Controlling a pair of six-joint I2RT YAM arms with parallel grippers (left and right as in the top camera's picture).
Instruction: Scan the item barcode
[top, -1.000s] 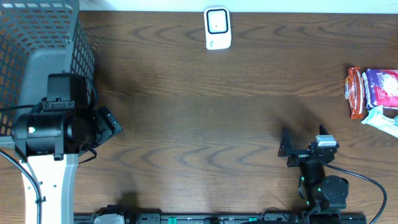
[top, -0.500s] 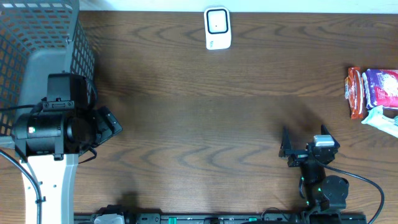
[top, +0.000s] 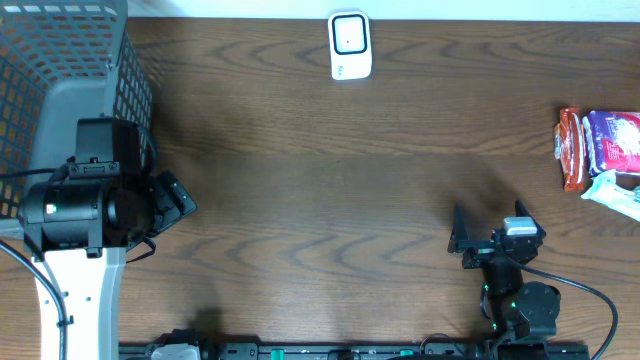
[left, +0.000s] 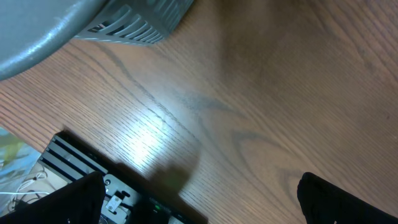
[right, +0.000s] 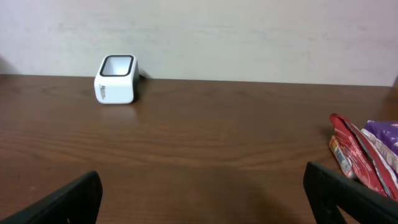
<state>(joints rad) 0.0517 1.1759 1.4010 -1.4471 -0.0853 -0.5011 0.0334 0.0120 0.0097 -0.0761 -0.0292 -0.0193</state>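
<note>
Right hand (top: 490, 228) is held wide open, with nothing gripped or touched. Snack packets (top: 598, 148) are laid on the desk (top: 330, 180) well apart from it, ahead and to its right. A white scanner (top: 350, 45) is stood farther ahead, to its left. Far to its left, the left hand (left: 199, 193) is likewise spread wide and empty, and a grey basket (top: 60, 60) is seen farther left still.
</note>
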